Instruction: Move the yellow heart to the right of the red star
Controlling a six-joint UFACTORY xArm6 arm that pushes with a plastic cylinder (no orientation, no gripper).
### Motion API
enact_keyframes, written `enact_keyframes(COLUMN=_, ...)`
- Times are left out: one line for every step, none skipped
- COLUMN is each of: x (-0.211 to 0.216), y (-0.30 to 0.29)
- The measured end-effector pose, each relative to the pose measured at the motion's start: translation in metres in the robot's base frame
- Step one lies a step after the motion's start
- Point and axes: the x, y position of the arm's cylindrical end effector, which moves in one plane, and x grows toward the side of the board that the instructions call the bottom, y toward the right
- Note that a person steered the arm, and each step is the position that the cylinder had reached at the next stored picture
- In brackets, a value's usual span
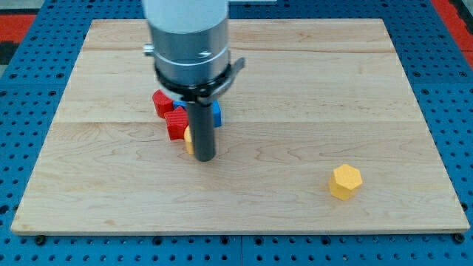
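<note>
several blocks sat bunched under the arm near the middle of the wooden board (pixel 295 89), toward the view's left, and only one stood alone: a yellow hexagon (pixel 345 181) well apart at the view's lower right. in the bunch, two red blocks showed, an upper red block (pixel 162 103) and a lower red block (pixel 176 125) touching it; their shapes were too hidden to name, so which was the red star could not be told. a blue block (pixel 216 112) peeked out on the view's right of the rod, mostly covered

the yellow heart, i judged, was the sliver of yellow block (pixel 189 139) showing just left of the rod, below the lower red block and touching or nearly touching it; its shape could not be confirmed

my tip (pixel 205 158) rested at the board, pressed close against that yellow sliver's right side. the arm carried no hand to spread or pinch, only the straight rod, so contact was by its side alone

that placement looked awkward for the task: a push from there would drive the yellow piece leftward, so the tip probably needed to come round to its left or lower side first, without scattering the crowded reds
</note>
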Motion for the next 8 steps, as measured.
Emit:
enact_keyframes(x=0.0, y=-0.044)
enact_keyframes(x=0.0, y=-0.069)
enact_keyframes(x=0.004, y=-0.066)
enact_keyframes(x=0.004, y=-0.018)
enact_keyframes(x=-0.004, y=0.017)
enact_keyframes(x=-0.018, y=0.026)
enact_keyframes(x=-0.029, y=0.022)
enact_keyframes(x=-0.027, y=0.03)
